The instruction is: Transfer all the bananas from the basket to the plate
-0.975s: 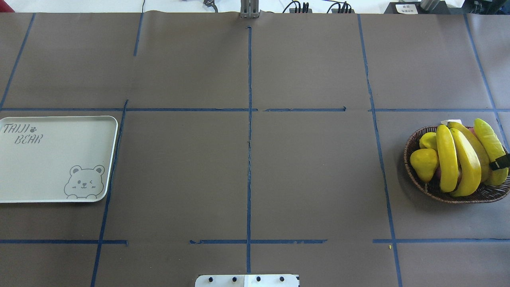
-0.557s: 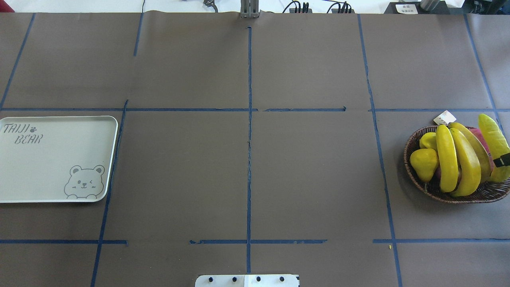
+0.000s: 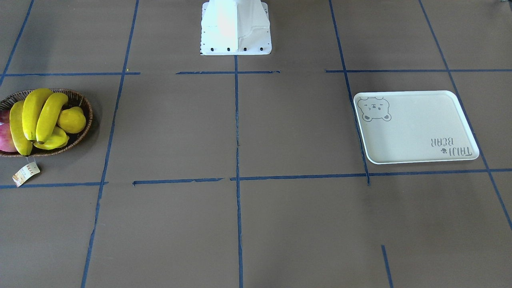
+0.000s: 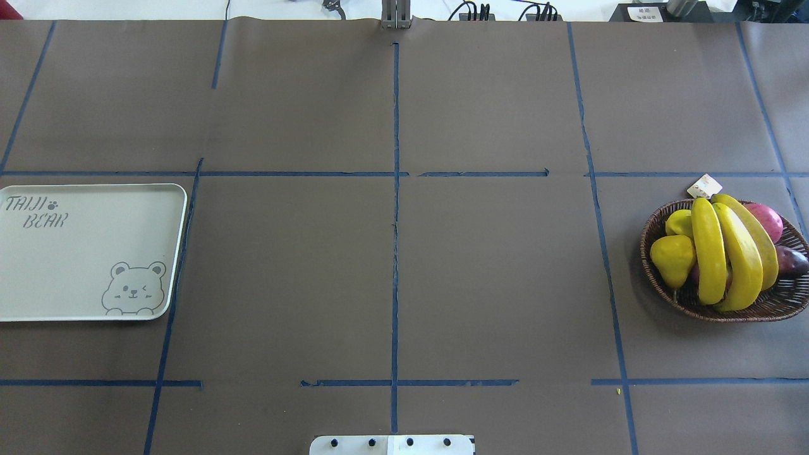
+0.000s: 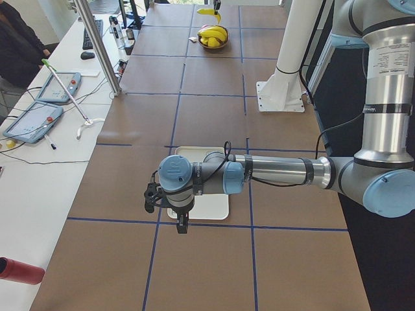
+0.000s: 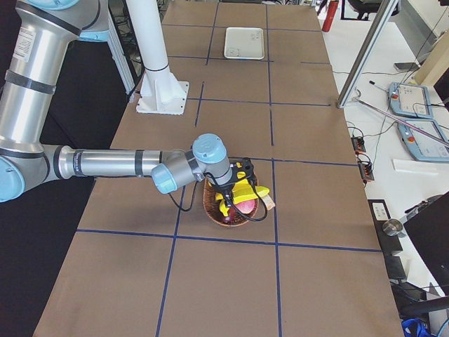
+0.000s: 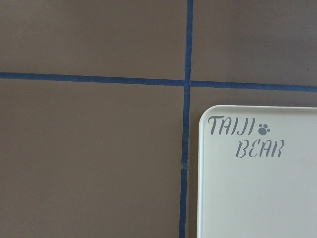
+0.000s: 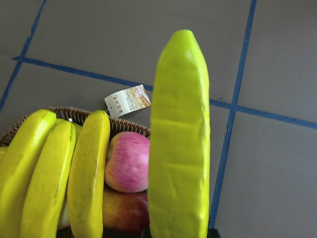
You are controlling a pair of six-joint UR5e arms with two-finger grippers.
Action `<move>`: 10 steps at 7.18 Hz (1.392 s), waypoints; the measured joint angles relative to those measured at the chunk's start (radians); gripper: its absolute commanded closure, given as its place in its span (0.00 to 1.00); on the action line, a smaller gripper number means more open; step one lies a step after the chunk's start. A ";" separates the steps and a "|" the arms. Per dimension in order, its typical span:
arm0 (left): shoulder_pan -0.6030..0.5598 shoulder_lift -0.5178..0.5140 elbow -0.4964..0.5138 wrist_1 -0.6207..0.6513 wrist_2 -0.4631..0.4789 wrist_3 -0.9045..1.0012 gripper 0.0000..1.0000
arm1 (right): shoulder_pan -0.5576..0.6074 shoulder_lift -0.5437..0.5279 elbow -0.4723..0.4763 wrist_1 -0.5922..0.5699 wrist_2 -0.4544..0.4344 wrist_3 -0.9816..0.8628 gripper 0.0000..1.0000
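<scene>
One banana (image 8: 179,139) is hanging pinched in the right gripper (image 6: 244,184) above the basket (image 4: 657,278), likely needing carrying to the plate (image 4: 38,278) at overhead's left; left gripper (image 5: 182,225): cannot tell.

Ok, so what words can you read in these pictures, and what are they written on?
"TAIJI BEAR", with a little paw print after TAIJI: grey letters on the plate.
Paper tag on the basket: it has printing, but it is too small to read.
Lettering on the left arm: too blurred to read.
</scene>
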 measured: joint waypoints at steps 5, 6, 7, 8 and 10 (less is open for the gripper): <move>0.106 -0.077 -0.122 -0.156 -0.012 -0.233 0.01 | -0.219 0.345 0.013 -0.016 0.119 0.521 0.97; 0.201 -0.130 -0.118 -0.289 -0.011 -0.417 0.01 | -0.295 0.440 0.011 -0.013 0.114 0.679 0.97; 0.311 -0.193 -0.106 -0.420 -0.009 -0.618 0.01 | -0.361 0.528 0.012 -0.012 0.096 0.822 0.97; 0.429 -0.274 -0.088 -0.534 0.006 -0.826 0.01 | -0.435 0.600 0.020 -0.012 0.049 0.951 0.97; 0.576 -0.451 -0.059 -0.661 0.058 -1.181 0.01 | -0.611 0.719 0.034 -0.010 -0.118 1.122 0.97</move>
